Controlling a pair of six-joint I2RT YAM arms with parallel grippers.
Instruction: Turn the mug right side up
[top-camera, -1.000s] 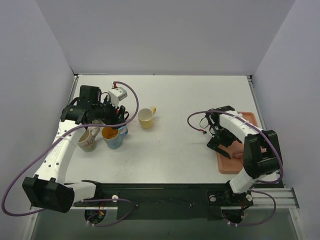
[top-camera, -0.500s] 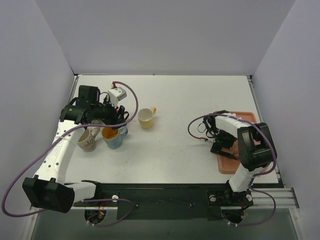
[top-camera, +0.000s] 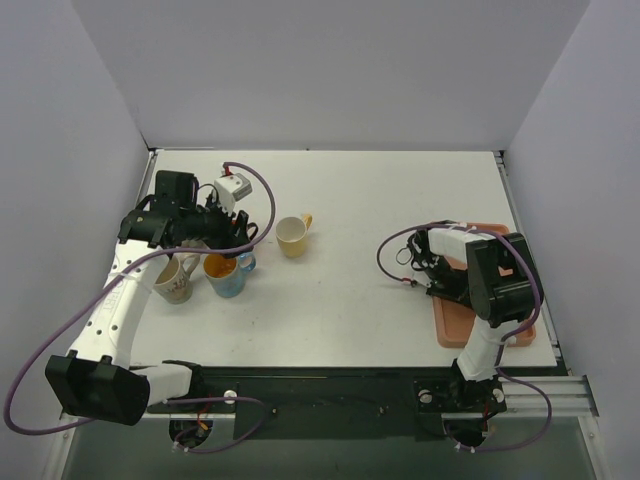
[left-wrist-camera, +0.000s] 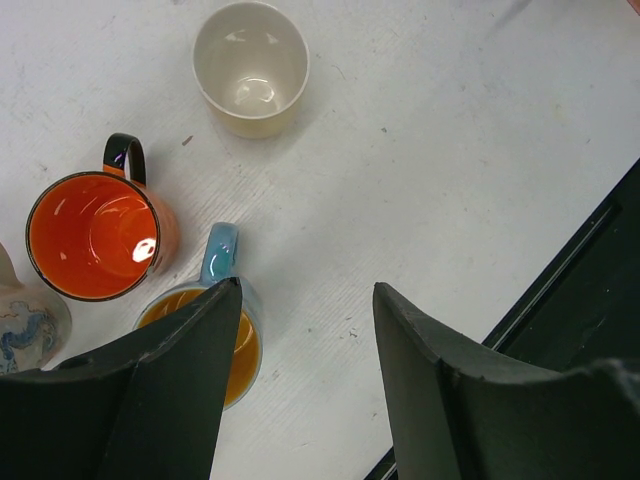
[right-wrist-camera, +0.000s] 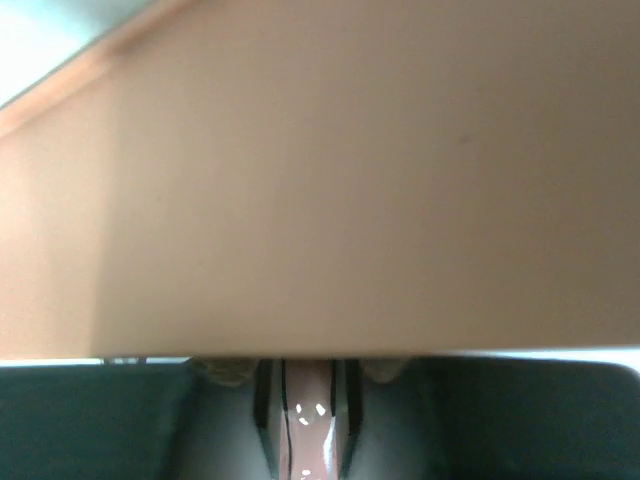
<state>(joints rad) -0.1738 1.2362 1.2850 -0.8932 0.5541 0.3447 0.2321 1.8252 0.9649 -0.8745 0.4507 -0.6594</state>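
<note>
Four upright ceramic mugs (left-wrist-camera: 250, 65) stand under the wide left gripper (left-wrist-camera: 305, 300); on the salmon tray (top-camera: 520, 330), the right gripper (top-camera: 438, 280) pinches a glossy pink strip (right-wrist-camera: 302, 430), likely the mug.

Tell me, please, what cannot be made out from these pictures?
- Right gripper: in the top view its own arm hides it over the pink tray. The right wrist view is a close pink blur, with only a glossy pink strip showing between the fingers.
- Orange mug: in the top view the left gripper covers it.
- Patterned mug: cut off by the left edge of the left wrist view.
</note>
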